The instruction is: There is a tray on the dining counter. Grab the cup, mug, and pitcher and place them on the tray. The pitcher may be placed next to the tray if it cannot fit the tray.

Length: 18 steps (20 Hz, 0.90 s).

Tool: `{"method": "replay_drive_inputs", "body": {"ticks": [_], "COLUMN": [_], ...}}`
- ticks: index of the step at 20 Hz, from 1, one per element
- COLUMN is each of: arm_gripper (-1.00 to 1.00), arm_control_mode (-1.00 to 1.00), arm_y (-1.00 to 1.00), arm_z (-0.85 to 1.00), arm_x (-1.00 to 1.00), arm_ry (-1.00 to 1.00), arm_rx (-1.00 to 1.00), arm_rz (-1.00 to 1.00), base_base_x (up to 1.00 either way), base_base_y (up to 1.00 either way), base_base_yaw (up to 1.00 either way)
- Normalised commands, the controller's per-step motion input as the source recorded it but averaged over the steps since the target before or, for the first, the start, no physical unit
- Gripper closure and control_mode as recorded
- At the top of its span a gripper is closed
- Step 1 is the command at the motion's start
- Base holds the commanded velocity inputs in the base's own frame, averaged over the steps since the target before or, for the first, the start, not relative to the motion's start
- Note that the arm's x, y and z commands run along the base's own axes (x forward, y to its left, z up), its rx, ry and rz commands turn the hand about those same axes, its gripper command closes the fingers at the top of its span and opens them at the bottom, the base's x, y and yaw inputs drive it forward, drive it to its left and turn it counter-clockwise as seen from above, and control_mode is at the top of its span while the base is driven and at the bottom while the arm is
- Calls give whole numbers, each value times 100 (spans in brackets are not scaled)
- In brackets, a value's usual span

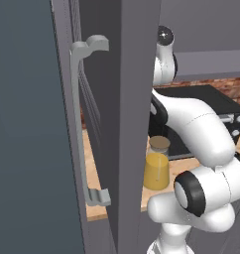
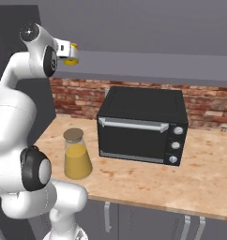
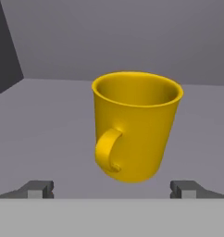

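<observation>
The squat yellow mug (image 3: 132,129) stands upright on a grey shelf inside an upper cabinet, its loop handle turned toward me and to the left. My gripper (image 3: 113,189) is open, level with the mug's base and just short of it, one fingertip on each side, touching nothing. In the right base view a bit of the mug (image 2: 71,60) shows beside my raised hand. The pitcher (image 2: 77,157) (image 1: 156,168), clear glass with orange juice and a tan lid, stands on the wood counter below. The tray, the cup and the dining counter are out of view.
An open grey cabinet door with a long handle (image 1: 85,124) stands close at the arm's left. A black toaster oven (image 2: 141,125) sits on the counter (image 2: 181,178) before the red brick wall, right of the pitcher.
</observation>
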Motion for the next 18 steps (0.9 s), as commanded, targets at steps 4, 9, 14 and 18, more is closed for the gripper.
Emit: {"method": "replay_drive_inputs", "body": {"ticks": [4,9,14,18], "arm_gripper": [-100,-100,-100,-100], "arm_control_mode": [-100,-100,-100,-100], "arm_y": [0,0,0,0], "arm_z": [-2,0,0,0], "arm_x": [20,18,22,21], "arm_ry": [0,0,0,0], "arm_rx": [0,0,0,0], "arm_rz": [0,0,0,0], "base_base_x": [0,0,0,0], "base_base_y": [0,0,0,0], "base_base_yaw": [0,0,0,0]}}
